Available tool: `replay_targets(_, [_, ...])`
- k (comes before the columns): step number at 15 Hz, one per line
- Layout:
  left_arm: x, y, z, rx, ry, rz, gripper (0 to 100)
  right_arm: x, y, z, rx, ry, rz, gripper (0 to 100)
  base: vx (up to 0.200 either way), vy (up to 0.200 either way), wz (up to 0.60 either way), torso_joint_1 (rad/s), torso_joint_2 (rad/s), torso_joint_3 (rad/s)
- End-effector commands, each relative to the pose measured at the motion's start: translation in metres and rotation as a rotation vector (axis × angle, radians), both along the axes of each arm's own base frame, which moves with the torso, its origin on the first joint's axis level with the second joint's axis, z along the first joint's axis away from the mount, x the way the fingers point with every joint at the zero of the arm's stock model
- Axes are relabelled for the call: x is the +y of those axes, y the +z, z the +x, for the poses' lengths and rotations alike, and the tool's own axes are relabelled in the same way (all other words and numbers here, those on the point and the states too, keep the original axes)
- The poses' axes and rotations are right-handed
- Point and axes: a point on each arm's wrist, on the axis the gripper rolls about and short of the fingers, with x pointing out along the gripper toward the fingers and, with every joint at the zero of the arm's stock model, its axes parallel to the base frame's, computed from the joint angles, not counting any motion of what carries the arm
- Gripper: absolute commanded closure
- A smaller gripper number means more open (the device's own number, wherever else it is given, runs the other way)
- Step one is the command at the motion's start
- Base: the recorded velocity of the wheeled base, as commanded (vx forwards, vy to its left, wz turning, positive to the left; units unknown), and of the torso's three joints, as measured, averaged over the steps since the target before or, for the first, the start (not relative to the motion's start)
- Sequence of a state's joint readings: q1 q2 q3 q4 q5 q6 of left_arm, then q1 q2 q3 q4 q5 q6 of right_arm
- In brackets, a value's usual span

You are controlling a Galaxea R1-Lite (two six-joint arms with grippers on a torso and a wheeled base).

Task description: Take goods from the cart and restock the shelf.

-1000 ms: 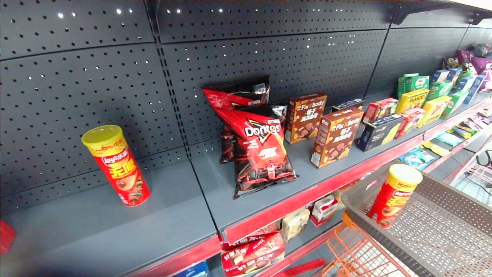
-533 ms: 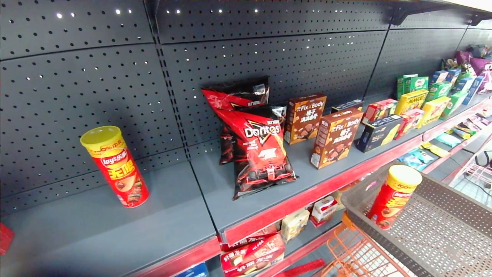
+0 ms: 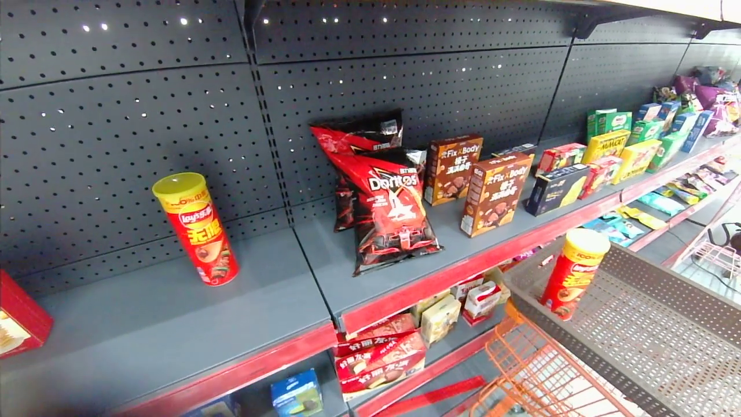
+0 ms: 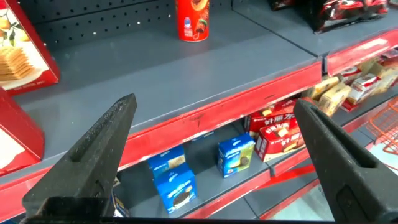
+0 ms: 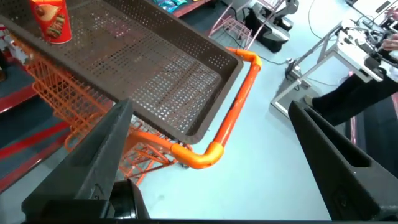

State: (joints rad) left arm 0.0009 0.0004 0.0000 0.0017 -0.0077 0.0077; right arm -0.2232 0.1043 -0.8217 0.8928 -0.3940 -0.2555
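The shelf (image 3: 173, 324) is a grey board with a red front lip, backed by a black pegboard (image 3: 405, 87). A red chip can (image 3: 197, 229) with a yellow lid stands upright on the shelf, toward its left part and close to the pegboard. Farther right on the shelf two red and black chip bags (image 3: 393, 214) lean one behind the other. Right of them on the shelf stand two brown boxes (image 3: 495, 194), then a dark blue box (image 3: 556, 188), then a row of green and yellow cartons. A red box (image 3: 17, 315) sits at the shelf's far left end.

In front of the shelf, toward its right part and lower than the board, stands the cart (image 3: 521, 370), an orange wire frame carrying a brown perforated basket (image 3: 648, 341). A second chip can (image 3: 573, 272) stands upright in the basket corner nearest the shelf. Under the shelf a lower board holds red packs (image 3: 379, 362) and a small blue box (image 3: 298, 394).

The left gripper (image 4: 214, 104) hangs just in front of the shelf's red lip, near its left part. Its jaws are spread wide with nothing between them. The right gripper (image 5: 210, 109) is well away from the shelf, above the cart's orange handle (image 5: 239, 93). Its jaws are likewise spread wide and empty.
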Motion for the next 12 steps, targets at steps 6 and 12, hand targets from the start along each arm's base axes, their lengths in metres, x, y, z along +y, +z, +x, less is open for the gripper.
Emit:
replay_targets(6, [0.0,0.0,0.0,-0.001,0.001,0.002,0,-0.0002,-0.0003,0.0007,0.004,0.001,0.0,0,0.0,0.0,-0.1,0.0,0.0,0.001])
replay_targets(12, [0.0,0.0,0.0,-0.001,0.001,0.002,0,-0.0002,0.0,0.0004,0.003,0.001,0.0,0,0.0,0.0,-0.2,0.0,0.0,0.001])
